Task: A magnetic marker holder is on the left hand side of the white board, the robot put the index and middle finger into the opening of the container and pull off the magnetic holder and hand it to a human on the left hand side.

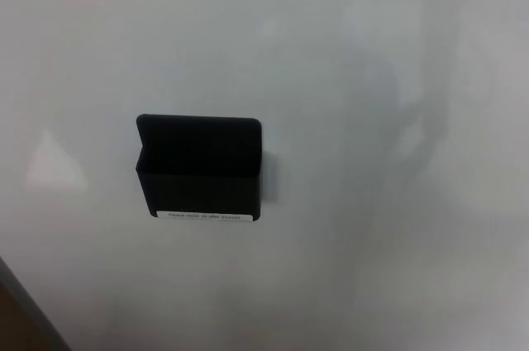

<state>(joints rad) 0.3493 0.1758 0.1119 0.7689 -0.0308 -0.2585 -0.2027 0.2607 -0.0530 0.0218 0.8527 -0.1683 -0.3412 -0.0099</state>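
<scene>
Sitting stuck on whiteboard (397, 54), left of centre: black magnetic marker holder (200, 168), white label strip (202, 216) at bottom; fingers' state unknown, no hands visible.

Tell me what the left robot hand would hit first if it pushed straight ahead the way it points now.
That cannot be settled: neither robot hand shows in the head view, so no pointing direction is visible. Only the black magnetic marker holder shows, stuck on the whiteboard, with a white label strip along its lower edge.

Pale glare patch (54, 163) at left, faint grey shadows (397, 111) at right, dark frame edge (25, 314) bottom left.
</scene>
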